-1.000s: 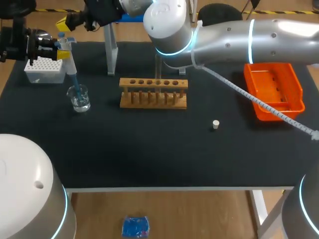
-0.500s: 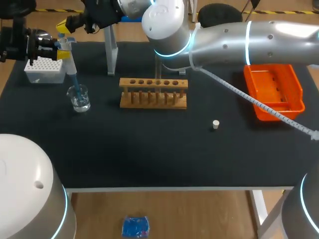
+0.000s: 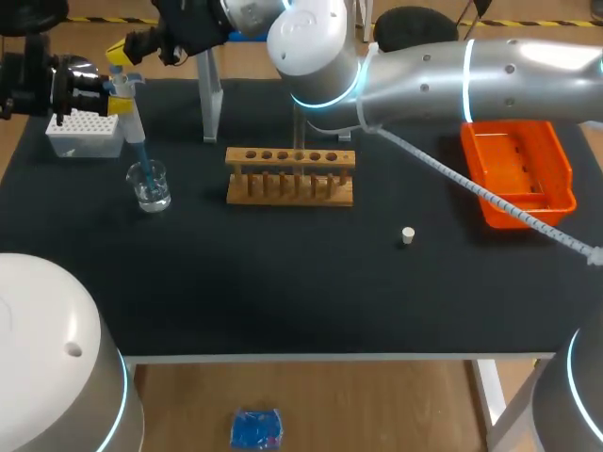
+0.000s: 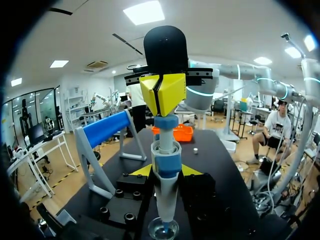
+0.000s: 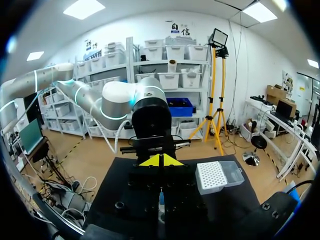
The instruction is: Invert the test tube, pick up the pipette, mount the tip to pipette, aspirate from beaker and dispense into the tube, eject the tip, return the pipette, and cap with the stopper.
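The left pincer point(image 4: 165, 171) grips the pipette point(image 3: 129, 111) upright from two sides, with the pipette's blue tip dipped into the beaker point(image 3: 150, 185) at the bench's point(image 3: 283, 273) far left. The right pincer point(image 4: 162, 94), reaching across from the right, has its yellow tips pressed together and resting on the pipette's plunger point(image 4: 165, 121). The tip box point(image 3: 85, 133) sits just behind the beaker. The wooden rack point(image 3: 290, 176) stands mid-bench, and the white stopper point(image 3: 407, 235) lies apart between it and the orange tray point(image 3: 516, 169).
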Robot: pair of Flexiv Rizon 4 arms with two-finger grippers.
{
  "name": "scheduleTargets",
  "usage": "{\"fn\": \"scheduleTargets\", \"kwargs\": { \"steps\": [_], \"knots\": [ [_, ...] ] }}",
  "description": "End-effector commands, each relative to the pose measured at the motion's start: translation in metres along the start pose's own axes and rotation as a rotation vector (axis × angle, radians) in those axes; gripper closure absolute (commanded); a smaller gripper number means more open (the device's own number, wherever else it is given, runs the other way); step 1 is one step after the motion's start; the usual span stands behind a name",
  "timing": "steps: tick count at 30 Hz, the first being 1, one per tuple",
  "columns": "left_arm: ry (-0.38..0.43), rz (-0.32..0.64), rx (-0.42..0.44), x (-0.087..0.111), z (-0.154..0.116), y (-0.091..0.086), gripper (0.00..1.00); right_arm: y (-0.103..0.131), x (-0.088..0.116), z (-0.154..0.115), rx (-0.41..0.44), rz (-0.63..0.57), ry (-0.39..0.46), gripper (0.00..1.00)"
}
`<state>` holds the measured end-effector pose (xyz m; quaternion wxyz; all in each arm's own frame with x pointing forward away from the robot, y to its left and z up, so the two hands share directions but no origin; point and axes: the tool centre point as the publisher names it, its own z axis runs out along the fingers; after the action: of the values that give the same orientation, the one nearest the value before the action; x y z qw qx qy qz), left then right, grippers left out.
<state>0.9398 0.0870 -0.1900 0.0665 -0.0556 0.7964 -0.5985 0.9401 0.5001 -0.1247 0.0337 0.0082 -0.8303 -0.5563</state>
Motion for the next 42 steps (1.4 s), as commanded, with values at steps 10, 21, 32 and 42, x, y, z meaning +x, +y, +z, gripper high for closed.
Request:
{"fn": "scheduleTargets", "kwargs": {
  "steps": [10,21,32,42],
  "knots": [
    [0.001,0.001,0.002,-0.002,-0.001,-0.002,1.0,-0.007,0.002,0.004,0.022,0.003,0.005,1.0],
    [0.001,0.001,0.002,-0.002,-0.001,-0.002,1.0,-0.016,0.004,0.005,0.024,0.018,0.004,1.0],
    [0.001,0.001,0.002,-0.002,-0.001,-0.002,1.0,-0.024,0.005,0.009,0.025,0.035,0.009,1.0],
    [0.001,0.001,0.002,-0.002,-0.001,-0.002,1.0,-0.03,0.005,0.011,0.031,0.048,0.009,1.0]
  ]
}}
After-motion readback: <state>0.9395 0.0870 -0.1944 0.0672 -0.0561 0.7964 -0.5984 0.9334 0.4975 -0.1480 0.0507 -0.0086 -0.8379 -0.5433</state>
